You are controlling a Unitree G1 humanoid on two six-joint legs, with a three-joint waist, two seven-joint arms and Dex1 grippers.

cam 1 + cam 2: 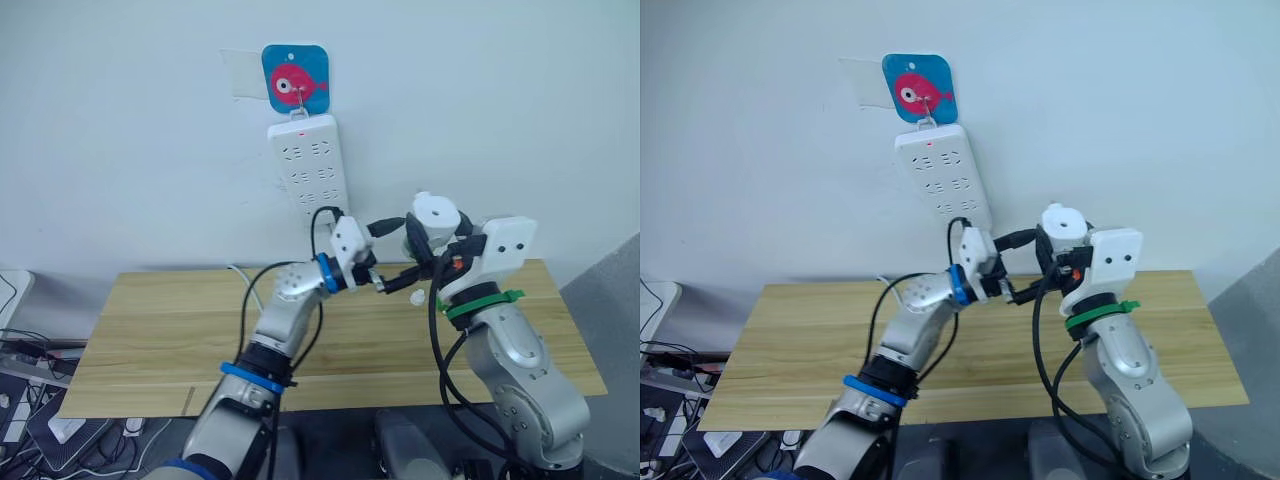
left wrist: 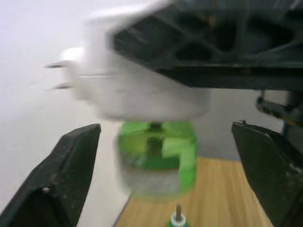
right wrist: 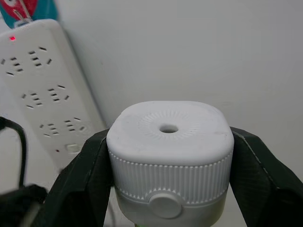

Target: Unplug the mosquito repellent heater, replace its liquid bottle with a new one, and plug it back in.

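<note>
**Heater off the wall, bottle swap in hand**

The heater (image 3: 169,156) is unplugged: the right gripper (image 3: 168,182) clamps it on both sides, holding it in the air to the right of the strip (image 1: 313,172). Its two prongs show bare in the left wrist view. A green bottle (image 2: 156,156) hangs under the heater, so close that I cannot tell whether it is still screwed in or already loose. The left gripper (image 2: 165,175) is spread wide on either side of that bottle, touching nothing. Judging by this, unplugging is done; getting the bottle out, fitting a new one and plugging back in are left.

The heater is smooth white plastic, rounded-square on top with a small centre hole ringed by fine ribs, a ribbed band and a round button below. The bottle is translucent green.

Below the strip lies a pale wood-grain table (image 1: 150,330). The strip is long, white, glossy, hung on the wall with a red light lit near its top
</note>
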